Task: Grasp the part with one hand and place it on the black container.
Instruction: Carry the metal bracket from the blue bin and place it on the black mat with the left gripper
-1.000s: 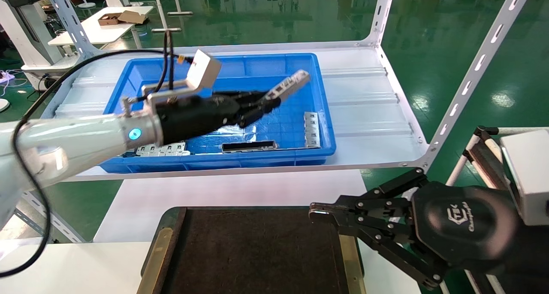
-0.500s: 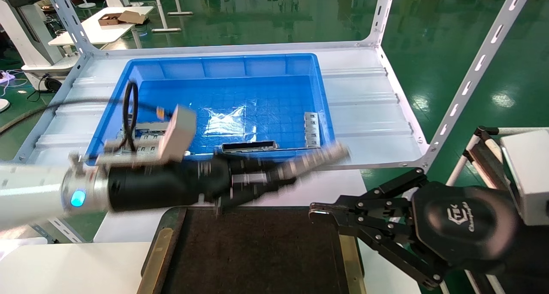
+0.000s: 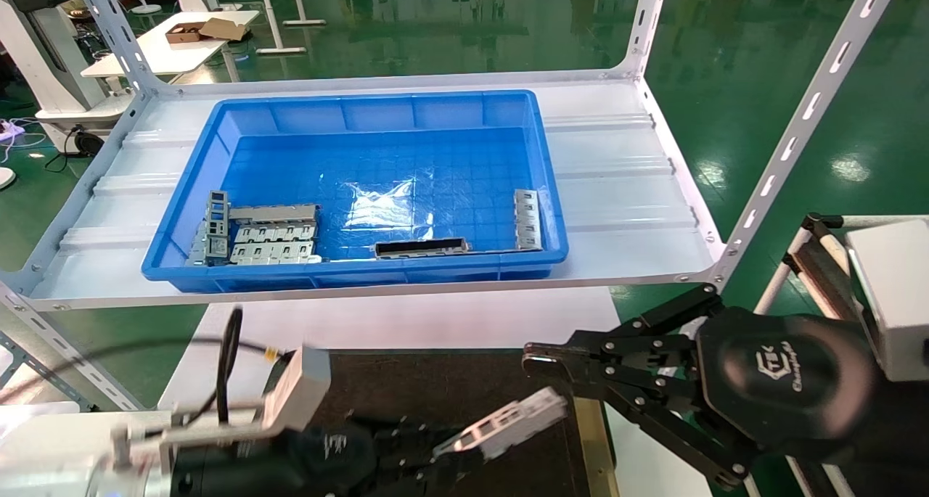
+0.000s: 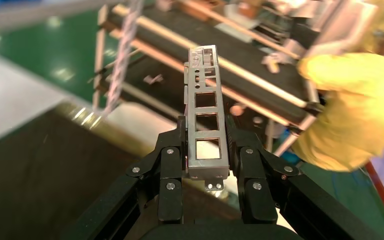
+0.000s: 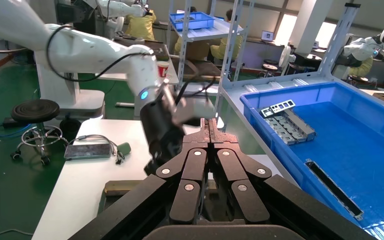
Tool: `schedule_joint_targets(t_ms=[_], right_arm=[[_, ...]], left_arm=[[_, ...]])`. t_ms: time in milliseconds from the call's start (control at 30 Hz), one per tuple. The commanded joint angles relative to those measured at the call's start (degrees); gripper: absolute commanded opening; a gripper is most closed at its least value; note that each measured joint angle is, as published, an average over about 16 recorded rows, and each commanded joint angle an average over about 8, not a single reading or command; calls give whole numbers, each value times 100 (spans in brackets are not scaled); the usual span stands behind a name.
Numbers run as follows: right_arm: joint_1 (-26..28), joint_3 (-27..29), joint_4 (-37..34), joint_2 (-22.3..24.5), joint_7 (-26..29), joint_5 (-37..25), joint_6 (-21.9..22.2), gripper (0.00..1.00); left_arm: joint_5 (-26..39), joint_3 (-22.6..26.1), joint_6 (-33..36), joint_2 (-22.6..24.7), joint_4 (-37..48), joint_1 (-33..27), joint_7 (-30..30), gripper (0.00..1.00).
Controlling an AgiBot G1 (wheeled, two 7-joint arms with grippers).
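Observation:
My left gripper (image 3: 444,446) is shut on the part (image 3: 515,419), a silver-grey bar with square cut-outs. It holds the part above the near side of the black container (image 3: 406,384), with the part's free end pointing toward the tray's right rim. In the left wrist view the part (image 4: 205,97) sticks out from between the fingers (image 4: 171,165), with the dark tray (image 4: 25,170) below. My right gripper (image 3: 533,358) is shut and empty, parked over the tray's right edge; its closed tips show in the right wrist view (image 5: 209,125).
A blue bin (image 3: 363,109) stands on the white shelf behind the tray. It holds several grey plates (image 3: 261,232) at its left, a longer slotted bar (image 3: 421,247) and another piece (image 3: 528,218) at the right. A slanted shelf post (image 3: 798,127) stands at the right.
My left gripper has carried the part out of the blue bin, down and toward me, to above the black tray. The right arm has not moved.

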Motion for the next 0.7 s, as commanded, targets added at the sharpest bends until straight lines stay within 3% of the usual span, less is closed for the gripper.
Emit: schedule_joint_targets(t_ms=[33,200,367,700], right_arm=[[0,-1,0,0,0,0,0,0],[1,-2,0,1,-1,2,1,0],[1,-4,0,2,-2,3,2,0],[2,-8,0,3,-4,5,3,0]], left_arm=[[12,-22,-377,-151,-340,398,-173,0],[176,-35,-1652,-93,-875,1214,-488,0],[450,38,-2956,282,-1051,1757,-730,0],[1167,471,-5451,1441,-736,2009,-1159,0]])
